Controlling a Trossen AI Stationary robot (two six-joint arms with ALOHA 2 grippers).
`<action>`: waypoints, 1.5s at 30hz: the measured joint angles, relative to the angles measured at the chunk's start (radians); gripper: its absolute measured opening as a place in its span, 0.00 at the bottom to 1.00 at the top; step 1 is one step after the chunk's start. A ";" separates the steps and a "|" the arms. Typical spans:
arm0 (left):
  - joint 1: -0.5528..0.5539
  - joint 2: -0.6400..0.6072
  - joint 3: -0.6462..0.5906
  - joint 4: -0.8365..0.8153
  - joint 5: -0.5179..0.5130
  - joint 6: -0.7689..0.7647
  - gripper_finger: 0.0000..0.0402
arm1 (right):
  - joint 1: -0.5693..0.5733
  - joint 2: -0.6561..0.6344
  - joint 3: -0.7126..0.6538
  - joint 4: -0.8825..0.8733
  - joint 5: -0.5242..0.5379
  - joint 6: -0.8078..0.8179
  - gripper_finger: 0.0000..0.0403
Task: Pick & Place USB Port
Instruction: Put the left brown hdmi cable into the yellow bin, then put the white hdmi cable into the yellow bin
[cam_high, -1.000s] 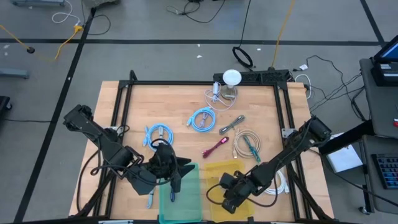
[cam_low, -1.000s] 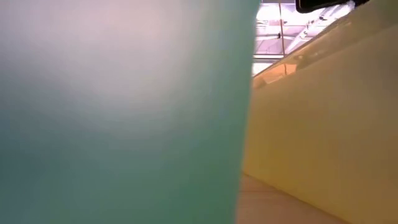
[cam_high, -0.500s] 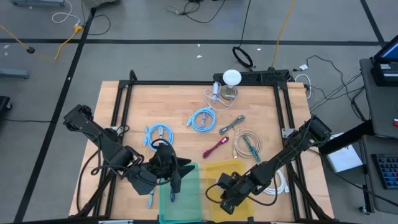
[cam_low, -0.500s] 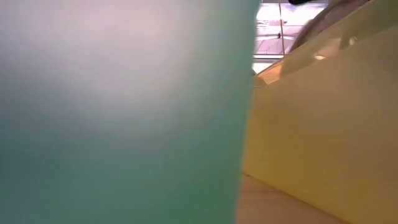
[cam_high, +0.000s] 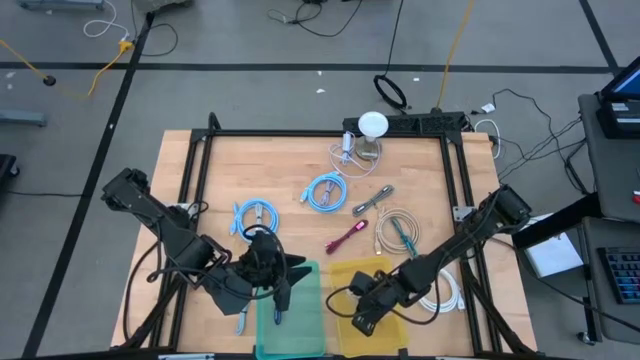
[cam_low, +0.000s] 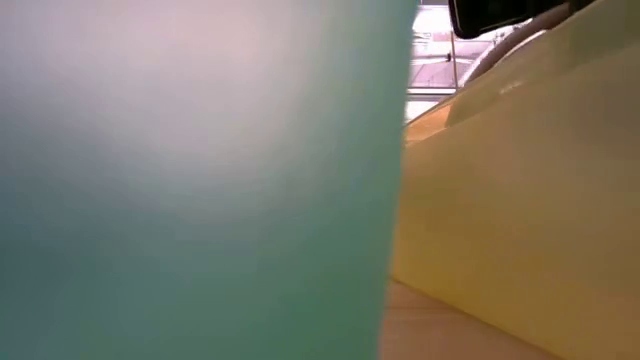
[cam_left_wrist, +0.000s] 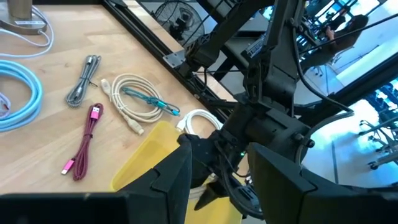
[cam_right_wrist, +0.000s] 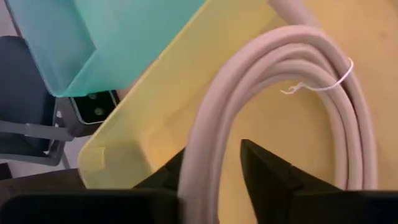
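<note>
Since a second ago my right gripper (cam_high: 362, 316) has shifted slightly along the translucent yellow plastic bin (cam_high: 372, 268), opening to release the coiled beige USB cable (cam_right_wrist: 280, 112). Cable hangs directly over bin floor, straight below. Left gripper (cam_high: 277, 290), over the teal bin (cam_high: 305, 310), can't tell.

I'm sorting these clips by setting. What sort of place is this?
Most likely a robotics lab or workshop: a framed wooden table holds two arms, sorting bins and coiled USB cables, loose cords trail over the taped floor, and a computer desk stands beside it.
</note>
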 joint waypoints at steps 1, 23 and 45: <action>0.000 0.000 0.000 -0.007 0.000 0.000 0.40 | -0.003 0.000 0.000 -0.001 0.000 -0.006 0.32; 0.048 0.000 0.000 -0.063 0.070 0.000 0.40 | -0.054 -0.314 0.000 -0.208 0.004 -0.075 0.46; 0.075 0.000 0.000 -0.073 0.132 0.029 0.40 | 0.332 -0.487 -0.208 -0.783 0.114 0.171 0.45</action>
